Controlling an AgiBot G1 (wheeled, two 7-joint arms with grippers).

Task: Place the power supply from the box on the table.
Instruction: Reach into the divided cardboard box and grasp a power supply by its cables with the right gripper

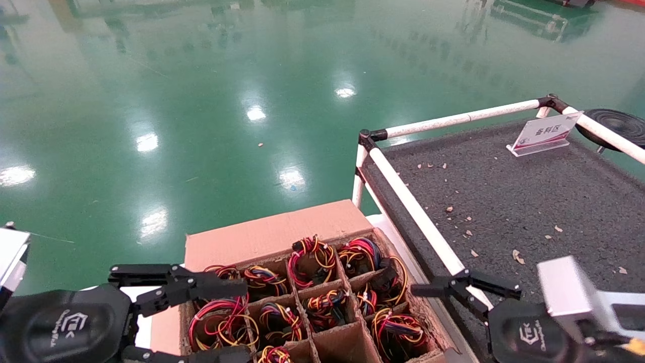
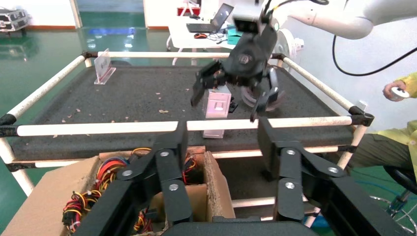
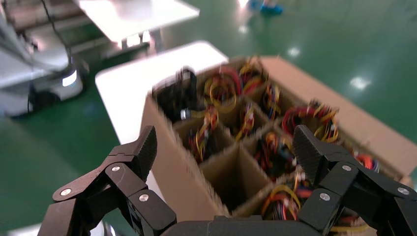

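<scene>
A: What do you have nearest you?

B: Your left gripper (image 1: 201, 322) sits at the near left, fingers partly open over the near-left cells of the box (image 1: 282, 234). It grips nothing.

A: And your right gripper?

B: The right gripper (image 1: 463, 295) hangs at the near right, over the white rail (image 1: 418, 214) between box and table, fingers spread, empty.

A: Where are the power supplies?

B: In the box, one per divider cell. You see mostly their coiled red, yellow and black wire bundles (image 1: 312, 257). One near cell (image 1: 337, 345) looks empty. The plain flap lies open on the far side.

A: Table?

B: The table (image 1: 529, 201), dark grey and speckled, stands right of the box, touching or just beside it. Small scraps (image 1: 518, 257) lie scattered on it. At its far edge stands a tilted sign card (image 1: 546, 132); a black round object (image 1: 617, 123) lies beyond the far-right rail.
</scene>
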